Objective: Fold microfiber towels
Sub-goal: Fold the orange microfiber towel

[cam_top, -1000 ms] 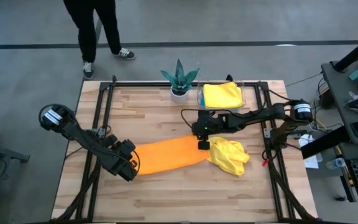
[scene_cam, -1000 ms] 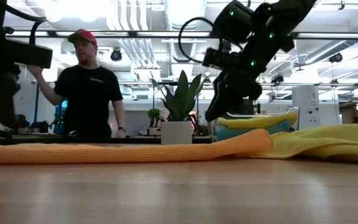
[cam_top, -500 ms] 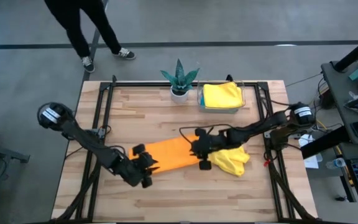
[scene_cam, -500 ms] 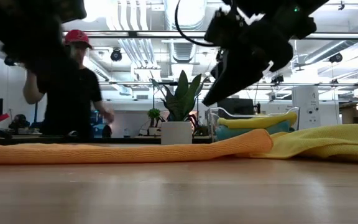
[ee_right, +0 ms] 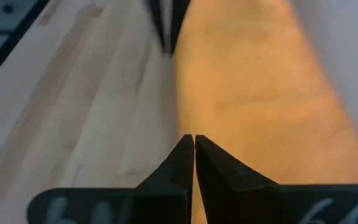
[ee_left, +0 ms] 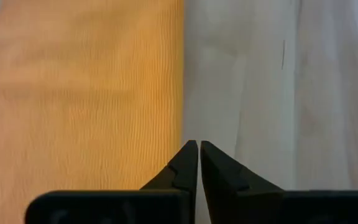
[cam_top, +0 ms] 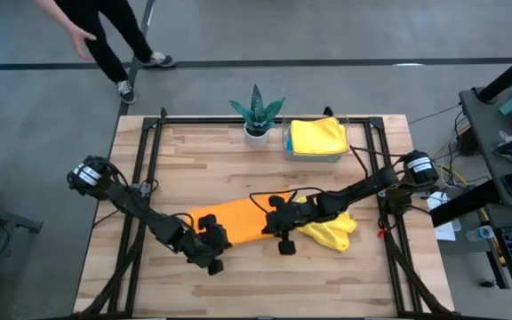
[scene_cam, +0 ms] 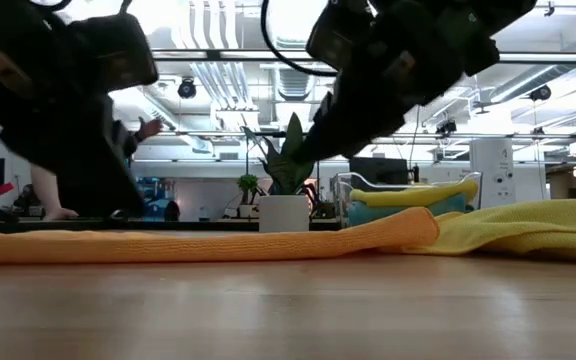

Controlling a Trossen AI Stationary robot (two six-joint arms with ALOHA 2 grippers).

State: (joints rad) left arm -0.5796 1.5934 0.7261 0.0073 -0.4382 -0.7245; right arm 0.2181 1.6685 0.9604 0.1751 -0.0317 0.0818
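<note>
Now both claws, left (ee_left: 198, 144) and right (ee_right: 193, 138), closed empty beside orange towel (cam_top: 238, 218)

Right gripper (ee_right: 193, 139): 2 dark fingers (ee_right: 174, 163) pressed together, tips at the edge of the orange microfiber towel (ee_right: 260, 99). Bare wooden table (ee_right: 86, 106) alongside. Other arm's dark fingertips (ee_right: 168, 25) beyond.

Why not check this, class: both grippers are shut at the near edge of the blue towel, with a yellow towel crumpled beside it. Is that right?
Not quite: the towel is orange, as the high view shows. The rest holds: the left gripper and right gripper are shut at its near edge, and a crumpled yellow towel lies beside it.
</note>
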